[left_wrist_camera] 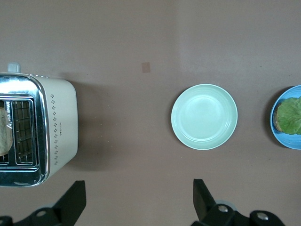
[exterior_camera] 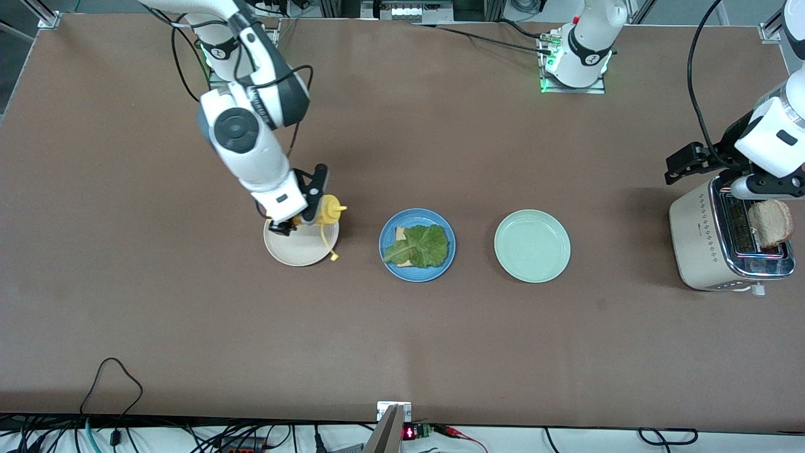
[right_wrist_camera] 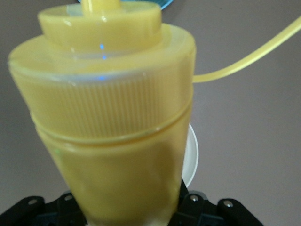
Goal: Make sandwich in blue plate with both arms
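On the blue plate [exterior_camera: 385, 234] a crinkled green lettuce leaf [exterior_camera: 422, 245] covers a bread slice [exterior_camera: 400, 234]; the left wrist view catches the plate [left_wrist_camera: 274, 126] and the leaf [left_wrist_camera: 291, 115] at its edge. A second bread slice [exterior_camera: 770, 222] stands up out of the toaster. My right gripper [exterior_camera: 309, 209] is shut on a yellow squeeze bottle [exterior_camera: 327, 209] over a cream-white plate [exterior_camera: 302, 250]. In the right wrist view the bottle [right_wrist_camera: 113, 117] fills the frame between the fingers of the right gripper [right_wrist_camera: 124, 207], which show at the bottom. My left gripper [exterior_camera: 680, 165] hangs open and empty beside the toaster; its own view shows the gripper [left_wrist_camera: 139, 200] above bare table.
A cream toaster [exterior_camera: 704, 242] [left_wrist_camera: 54, 127] stands at the left arm's end of the table. A pale green plate [exterior_camera: 532, 246] [left_wrist_camera: 204, 116] lies between it and the blue plate. The bottle's yellow cap strap [exterior_camera: 327, 242] dangles over the cream-white plate [right_wrist_camera: 190, 155].
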